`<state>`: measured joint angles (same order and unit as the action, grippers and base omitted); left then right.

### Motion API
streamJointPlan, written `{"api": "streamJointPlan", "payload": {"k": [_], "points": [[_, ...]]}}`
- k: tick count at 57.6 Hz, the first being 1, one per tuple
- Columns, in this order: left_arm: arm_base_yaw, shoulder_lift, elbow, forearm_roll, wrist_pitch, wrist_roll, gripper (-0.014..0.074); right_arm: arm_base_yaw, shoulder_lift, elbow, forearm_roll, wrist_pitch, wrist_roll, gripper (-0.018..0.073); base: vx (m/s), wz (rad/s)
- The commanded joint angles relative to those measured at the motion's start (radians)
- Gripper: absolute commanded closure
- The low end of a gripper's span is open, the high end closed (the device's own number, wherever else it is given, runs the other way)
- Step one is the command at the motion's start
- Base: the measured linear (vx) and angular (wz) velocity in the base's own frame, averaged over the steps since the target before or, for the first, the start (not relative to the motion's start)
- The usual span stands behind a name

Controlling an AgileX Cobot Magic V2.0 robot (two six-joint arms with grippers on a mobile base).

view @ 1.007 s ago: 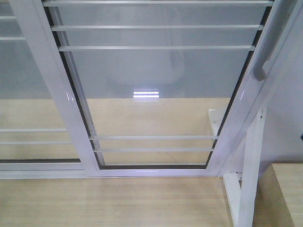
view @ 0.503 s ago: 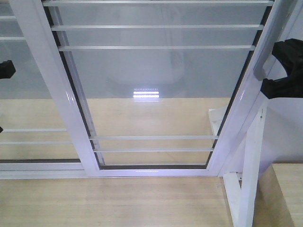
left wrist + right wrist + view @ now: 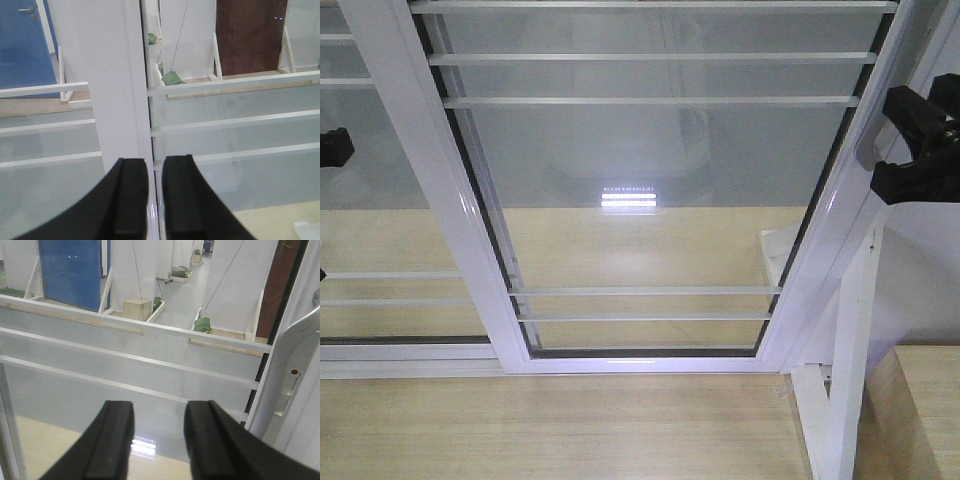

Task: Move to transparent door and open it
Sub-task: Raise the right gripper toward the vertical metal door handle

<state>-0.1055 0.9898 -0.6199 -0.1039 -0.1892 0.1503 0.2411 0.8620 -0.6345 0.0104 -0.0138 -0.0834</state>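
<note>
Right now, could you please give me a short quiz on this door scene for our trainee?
1. True or false: the right gripper is shut on the handle.
2. The handle sits on which part of the transparent door? A) left stile B) right stile C) bottom rail
3. Which is nearer the handle, the left gripper or the right?
Key: 1 false; 2 B; 3 right.

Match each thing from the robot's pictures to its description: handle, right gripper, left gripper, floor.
Things:
1. handle
2. right gripper
3. left gripper
4. floor

Descriptions:
A. light wood
B. black, jaws partly open
C. silver-grey, curved
D. black, jaws wide apart, beside the handle

Pairs: 1-C, 2-D, 3-B, 4-A
</note>
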Motion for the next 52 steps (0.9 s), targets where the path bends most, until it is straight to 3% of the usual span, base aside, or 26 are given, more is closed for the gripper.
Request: {"api": "streamJointPlan", "payload": {"k": [1,6,14,37,52], "points": [[-0.005,-0.012,-0.039,0.001,-0.085,-0.002,0.0190,0.000,-0.011,-0.037,-0.005,-0.101,-0.007,0.0058,0.00,0.00],[-0.005,-0.012,-0.039,0.001,-0.085,-0.002,0.0129,0.000,-0.011,-0.037,-0.005,-0.108,-0.007,0.0006,0.00,0.00],[-0.005,-0.012,-0.039,0.000,-0.085,-0.003,0.0096,-0.021,-0.011,-0.037,-0.004,-0.111,-0.010,0.0015,0.00,0.00],[-0.005,-0.012,-0.039,-0.007,-0.084,-0.008,0.0097,-0.293,0.003,-0.037,0.000,-0.121,-0.001,0.0032,0.00,0.00],[-0.005,-0.012,-0.039,-0.007,-0.084,-0.011,0.0097,-0.314,0.178,-0.037,0.000,-0.312,-0.002,0.0032,0.00,0.00]]}}
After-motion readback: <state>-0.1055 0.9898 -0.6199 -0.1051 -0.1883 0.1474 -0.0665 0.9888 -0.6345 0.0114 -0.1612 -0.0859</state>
